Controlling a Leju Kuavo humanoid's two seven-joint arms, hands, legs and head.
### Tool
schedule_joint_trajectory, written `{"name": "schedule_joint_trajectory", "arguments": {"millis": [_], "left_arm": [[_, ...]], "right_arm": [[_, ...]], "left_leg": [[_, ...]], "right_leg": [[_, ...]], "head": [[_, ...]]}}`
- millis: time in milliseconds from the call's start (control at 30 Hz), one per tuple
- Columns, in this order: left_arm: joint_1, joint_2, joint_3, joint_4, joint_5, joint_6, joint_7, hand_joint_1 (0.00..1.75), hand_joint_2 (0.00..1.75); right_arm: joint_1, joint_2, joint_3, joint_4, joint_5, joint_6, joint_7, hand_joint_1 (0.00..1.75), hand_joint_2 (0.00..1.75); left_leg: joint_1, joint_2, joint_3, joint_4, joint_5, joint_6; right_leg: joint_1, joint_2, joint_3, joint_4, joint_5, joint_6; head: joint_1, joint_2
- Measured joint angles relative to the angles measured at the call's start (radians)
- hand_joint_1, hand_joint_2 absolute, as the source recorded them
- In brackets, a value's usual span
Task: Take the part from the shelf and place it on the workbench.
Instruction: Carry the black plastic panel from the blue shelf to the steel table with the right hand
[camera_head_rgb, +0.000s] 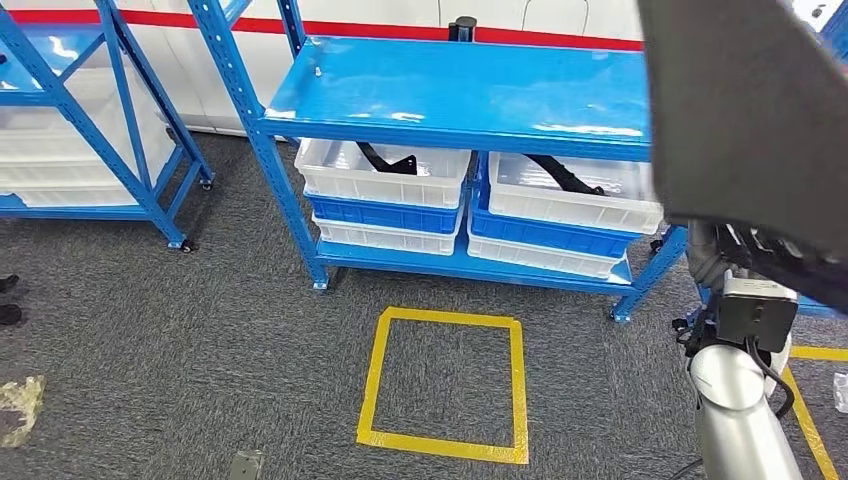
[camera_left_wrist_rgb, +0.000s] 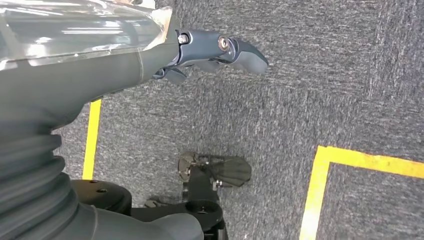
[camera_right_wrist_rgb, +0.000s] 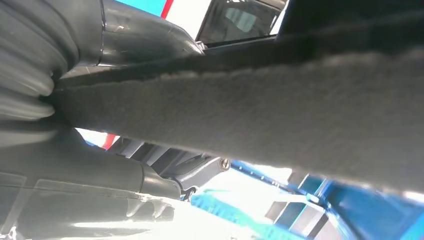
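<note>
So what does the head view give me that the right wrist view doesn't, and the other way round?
Head view alone: the blue shelf, white bins holding black parts, and the yellow taped square on the carpet. Right wrist view alone: the right hand up close, its thumb and fingers closed around the felt's edge. Both share the large grey felt-like part, which the right hand holds raised, plus blue shelving behind it.

Open floor: bare grey carpet (camera_head_rgb: 250, 330) before the blue shelf (camera_head_rgb: 460, 95).
Obstacles: white bins (camera_head_rgb: 385, 172) fill the lower tier; a large dark part (camera_head_rgb: 740, 110) blocks the right side.
</note>
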Motion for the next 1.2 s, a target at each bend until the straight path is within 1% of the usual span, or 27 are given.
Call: {"name": "schedule_joint_trajectory", "arguments": {"millis": [33, 100, 133, 167, 200, 233, 267, 333, 367, 400, 467, 500, 567, 633, 667, 700, 733, 800, 867, 900, 967, 1000, 1033, 1100, 1133, 1167, 1200], "left_arm": [[0.0, 0.0, 0.0, 0.0, 0.001, 0.0, 0.0, 0.0, 1.75], [0.0, 0.0, 0.0, 0.0, 0.001, 0.0, 0.0, 0.0, 1.75], [0.0, 0.0, 0.0, 0.0, 0.001, 0.0, 0.0, 0.0, 1.75], [0.0, 0.0, 0.0, 0.0, 0.0, -0.001, 0.0, 0.0, 1.75], [0.0, 0.0, -0.001, 0.0, -0.001, -0.001, 0.0, 0.0, 1.75], [-0.001, 0.0, -0.002, -0.001, -0.003, -0.001, 0.0, 0.0, 1.75], [-0.002, 0.0, -0.003, -0.003, -0.005, -0.001, 0.0, 0.0, 1.75], [-0.008, 0.0, -0.007, -0.007, -0.007, -0.001, 0.001, 0.0, 1.75], [-0.011, 0.0, -0.009, -0.008, -0.007, -0.001, 0.001, 0.0, 1.75], [-0.012, 0.0, -0.009, -0.009, -0.007, -0.001, 0.001, 0.0, 1.75], [-0.011, 0.0, -0.01, -0.009, -0.005, -0.001, 0.0, 0.0, 1.75], [-0.01, 0.001, -0.01, -0.009, -0.003, -0.001, -0.001, 0.0, 1.75], [-0.009, 0.001, -0.01, -0.009, 0.001, -0.001, -0.003, 0.0, 1.75], [-0.008, 0.002, -0.01, -0.009, 0.002, -0.001, -0.006, 0.0, 1.75], [-0.008, 0.002, -0.01, -0.009, 0.002, -0.001, -0.007, 0.0, 1.75], [-0.008, 0.002, -0.01, -0.009, 0.002, 0.0, -0.008, 0.0, 1.75], [-0.008, 0.001, -0.01, -0.009, 0.002, 0.0, -0.008, 0.0, 1.75], [-0.008, 0.002, -0.01, -0.009, 0.002, 0.001, -0.008, 0.0, 1.75], [-0.008, 0.001, -0.011, -0.009, 0.002, 0.003, -0.008, 0.0, 1.75], [-0.008, 0.002, -0.011, -0.01, 0.002, 0.005, -0.008, 0.0, 1.75], [-0.006, 0.002, -0.011, -0.009, 0.003, 0.009, -0.007, 0.0, 1.75], [-0.006, 0.002, -0.011, -0.009, 0.003, 0.009, -0.007, 0.0, 1.75], [-0.005, 0.002, -0.011, -0.009, 0.004, 0.01, -0.007, 0.0, 1.75], [-0.004, 0.002, -0.011, -0.009, 0.004, 0.01, -0.007, 0.0, 1.75], [-0.003, 0.001, -0.011, -0.009, 0.004, 0.01, -0.007, 0.0, 1.75], [-0.003, 0.001, -0.011, -0.009, 0.004, 0.01, -0.007, 0.0, 1.75], [-0.003, 0.001, -0.011, -0.009, 0.004, 0.01, -0.007, 0.0, 1.75]], "right_arm": [[-0.001, 0.001, 0.0, 0.0, 0.0, 0.0, 0.0, 1.75, 1.75], [-0.003, 0.003, 0.0, 0.0, 0.001, 0.0, 0.0, 1.75, 1.75], [-0.003, 0.004, 0.0, 0.0, 0.003, 0.0, 0.0, 1.75, 1.75], [-0.004, 0.004, 0.0, 0.0, 0.006, 0.0, 0.001, 1.75, 1.75], [-0.004, 0.005, 0.0, 0.0, 0.009, -0.001, 0.002, 1.75, 1.75], [-0.004, 0.006, 0.0, 0.0, 0.014, -0.002, 0.003, 1.75, 1.75], [-0.004, 0.006, -0.001, -0.001, 0.018, -0.004, 0.005, 1.75, 1.75], [-0.006, 0.006, -0.003, -0.004, 0.026, -0.006, 0.008, 1.75, 1.75], [-0.007, 0.006, -0.004, -0.006, 0.028, -0.007, 0.009, 1.75, 1.75], [-0.008, 0.006, -0.005, -0.007, 0.03, -0.008, 0.01, 1.75, 1.75], [-0.007, 0.006, -0.005, -0.007, 0.032, -0.008, 0.013, 1.75, 1.75], [-0.005, 0.006, -0.005, -0.007, 0.033, -0.007, 0.015, 1.75, 1.75], [-0.003, 0.006, -0.006, -0.006, 0.036, -0.006, 0.018, 1.75, 1.75], [-0.003, 0.006, -0.006, -0.006, 0.036, -0.005, 0.019, 1.75, 1.75], [-0.002, 0.006, -0.006, -0.005, 0.036, -0.005, 0.019, 1.75, 1.75], [-0.001, 0.006, -0.006, -0.004, 0.036, -0.005, 0.019, 1.75, 1.75], [0.0, 0.006, -0.006, -0.004, 0.036, -0.005, 0.019, 1.75, 1.75], [-0.001, 0.006, -0.006, -0.004, 0.037, -0.005, 0.019, 1.75, 1.75], [-0.001, 0.006, -0.007, -0.004, 0.039, -0.004, 0.019, 1.75, 1.75], [-0.002, 0.006, -0.008, -0.004, 0.039, -0.004, 0.019, 1.75, 1.75], [-0.001, 0.007, -0.009, -0.004, 0.039, -0.002, 0.019, 1.75, 1.75], [-0.001, 0.008, -0.009, -0.004, 0.039, -0.001, 0.019, 1.75, 1.75], [-0.001, 0.009, -0.009, -0.004, 0.039, -0.001, 0.019, 1.75, 1.75], [-0.003, 0.01, -0.009, -0.004, 0.039, 0.0, 0.019, 1.75, 1.75], [-0.003, 0.011, -0.009, -0.004, 0.039, 0.0, 0.019, 1.75, 1.75], [-0.003, 0.012, -0.009, -0.004, 0.04, 0.0, 0.019, 1.75, 1.75], [-0.003, 0.012, -0.009, -0.004, 0.04, 0.0, 0.019, 1.75, 1.75]], "left_leg": [[0.003, -0.001, -0.013, 0.041, -0.047, -0.006], [0.008, -0.001, -0.042, 0.172, -0.153, -0.016], [0.011, -0.001, -0.05, 0.235, -0.179, -0.02], [0.014, -0.001, -0.047, 0.276, -0.183, -0.022], [0.017, -0.001, -0.029, 0.283, -0.168, -0.023], [0.019, -0.001, 0.007, 0.254, -0.145, -0.023], [0.022, -0.001, 0.058, 0.196, -0.13, -0.022], [0.021, -0.003, 0.157, 0.061, -0.14, -0.016], [0.017, -0.004, 0.183, 0.016, -0.151, -0.011], [0.011, -0.005, 0.19, -0.004, -0.156, -0.004], [0.004, -0.002, 0.175, -0.014, -0.138, 0.015], [0.003, 0.0, 0.165, -0.017, -0.126, 0.024], [0.004, 0.005, 0.14, -0.021, -0.098, 0.04], [0.002, 0.006, 0.107, -0.02, -0.072, 0.046], [0.001, 0.006, 0.091, -0.02, -0.06, 0.046], [0.001, 0.007, 0.073, -0.019, -0.047, 0.045], [0.001, 0.007, 0.057, -0.018, -0.034, 0.042], [0.002, 0.006, 0.027, -0.013, -0.011, 0.033], [-0.001, 0.006, 0.011, -0.008, 0.011, 0.021], [-0.001, 0.005, 0.007, -0.009, 0.022, 0.016], [0.001, 0.004, 0.003, -0.012, 0.035, 0.004], [0.004, 0.003, -0.004, -0.003, 0.02, -0.002], [0.007, 0.002, -0.015, 0.024, -0.017, -0.008], [0.012, 0.001, -0.048, 0.135, -0.127, -0.017], [0.014, 0.0, -0.062, 0.204, -0.169, -0.02], [0.015, 0.0, -0.068, 0.259, -0.187, -0.023], [0.017, 0.0, -0.059, 0.287, -0.182, -0.024]], "right_leg": [[-0.003, -0.002, -0.01, 0.0, 0.012, -0.011], [0.002, -0.003, -0.035, 0.003, 0.036, -0.022], [0.004, -0.003, -0.05, 0.004, 0.047, -0.022], [0.005, -0.004, -0.065, 0.007, 0.057, -0.021], [0.006, -0.003, -0.08, 0.011, 0.066, -0.019], [0.006, -0.003, -0.094, 0.015, 0.074, -0.016], [0.006, -0.003, -0.106, 0.021, 0.081, -0.012], [0.008, -0.004, -0.124, 0.029, 0.094, 0.0], [0.008, -0.005, -0.129, 0.031, 0.101, 0.008], [0.007, -0.006, -0.134, 0.03, 0.11, 0.016], [0.004, -0.007, -0.145, 0.03, 0.121, 0.03], [0.002, -0.006, -0.157, 0.043, 0.107, 0.031], [-0.001, -0.004, -0.19, 0.123, 0.031, 0.018], [0.0, -0.003, -0.217, 0.248, -0.046, 0.01], [0.0, -0.003, -0.217, 0.293, -0.058, 0.016], [-0.001, -0.003, -0.204, 0.309, -0.051, 0.026], [-0.002, -0.003, -0.176, 0.29, -0.032, 0.037], [-0.003, -0.003, -0.077, 0.167, -0.006, 0.051], [0.003, -0.001, -0.002, 0.051, -0.019, 0.04], [0.008, 0.001, 0.011, 0.025, -0.028, 0.031], [0.007, 0.001, -0.004, 0.024, -0.017, 0.011], [0.005, 0.0, -0.012, 0.025, -0.007, 0.001], [0.001, -0.001, -0.022, 0.025, 0.005, -0.011], [0.002, -0.003, -0.045, 0.025, 0.031, -0.026], [0.004, -0.004, -0.059, 0.026, 0.044, -0.03], [0.006, -0.004, -0.074, 0.027, 0.057, -0.029], [0.007, -0.003, -0.091, 0.029, 0.069, -0.028]], "head": [[-0.001, 0.0], [-0.002, 0.0], [-0.002, 0.0], [-0.002, 0.0], [-0.002, 0.0], [-0.003, 0.0], [-0.003, 0.0], [-0.001, 0.0], [0.0, 0.0], [0.002, 0.0], [0.002, 0.0], [0.002, 0.0], [0.006, 0.0], [0.01, 0.0], [0.01, 0.0], [0.01, 0.0], [0.01, 0.0], [0.011, 0.0], [0.01, 0.0], [0.008, 0.0], [0.007, 0.0], [0.007, 0.0], [0.006, 0.0], [0.006, 0.0], [0.005, 0.0], [0.005, 0.0], [0.005, 0.0]]}}
